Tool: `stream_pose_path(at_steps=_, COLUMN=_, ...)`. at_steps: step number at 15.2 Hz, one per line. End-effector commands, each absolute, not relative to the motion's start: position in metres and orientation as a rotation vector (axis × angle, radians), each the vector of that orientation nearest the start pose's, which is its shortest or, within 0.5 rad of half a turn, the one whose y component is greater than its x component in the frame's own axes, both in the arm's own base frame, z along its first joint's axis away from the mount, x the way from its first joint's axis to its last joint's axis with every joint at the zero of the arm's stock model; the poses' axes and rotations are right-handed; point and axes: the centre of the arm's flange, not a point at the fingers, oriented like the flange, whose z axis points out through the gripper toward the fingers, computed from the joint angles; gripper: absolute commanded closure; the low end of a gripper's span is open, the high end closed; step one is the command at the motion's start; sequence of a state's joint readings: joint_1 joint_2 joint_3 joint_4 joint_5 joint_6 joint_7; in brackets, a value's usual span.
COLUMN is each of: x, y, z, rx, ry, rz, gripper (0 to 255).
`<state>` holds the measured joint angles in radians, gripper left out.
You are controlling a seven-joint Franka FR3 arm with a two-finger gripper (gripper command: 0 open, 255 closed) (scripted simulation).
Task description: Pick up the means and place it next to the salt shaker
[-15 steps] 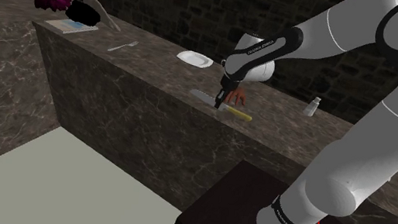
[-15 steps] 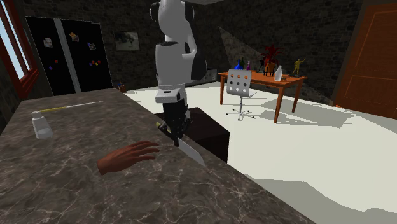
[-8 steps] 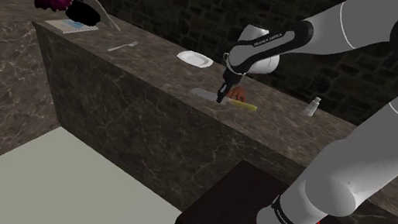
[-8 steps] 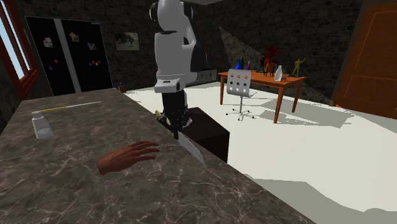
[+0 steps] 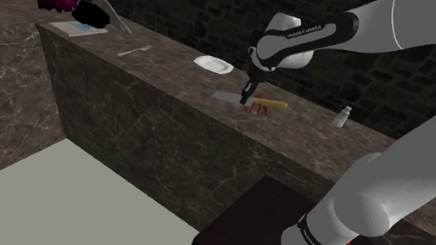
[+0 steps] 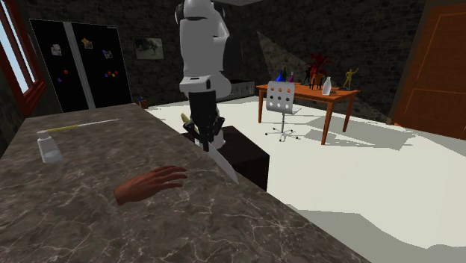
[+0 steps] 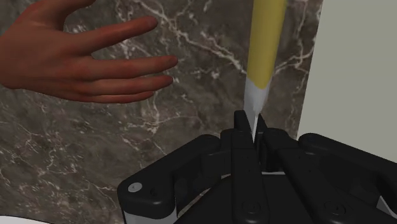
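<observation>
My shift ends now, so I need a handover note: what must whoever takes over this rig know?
Gripper: the black two-finger gripper is shut on the knife with yellow handle and grey blade, clasping the blade next to the handle.
Things: the knife looks raised just off the dark marbled counter, beside a brown model hand; the small white salt shaker stands farther along the counter.
Done: the pick-up.
Left: carry the knife to the shaker, set it down next to it, release.
</observation>
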<state>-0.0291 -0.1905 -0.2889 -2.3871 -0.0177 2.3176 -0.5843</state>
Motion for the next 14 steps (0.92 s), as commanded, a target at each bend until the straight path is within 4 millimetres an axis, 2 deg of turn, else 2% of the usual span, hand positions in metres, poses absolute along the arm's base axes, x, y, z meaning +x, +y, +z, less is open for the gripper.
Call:
stream_pose_path(at_steps=1, x=0.457, y=-0.153, z=0.412, rx=-3.118, ry=-0.438, rz=-0.188, gripper=255)
stream_pose_path(at_steps=14, x=0.457, y=-0.153, z=0.481, rx=-3.118, ry=-0.438, rz=-0.188, gripper=255)
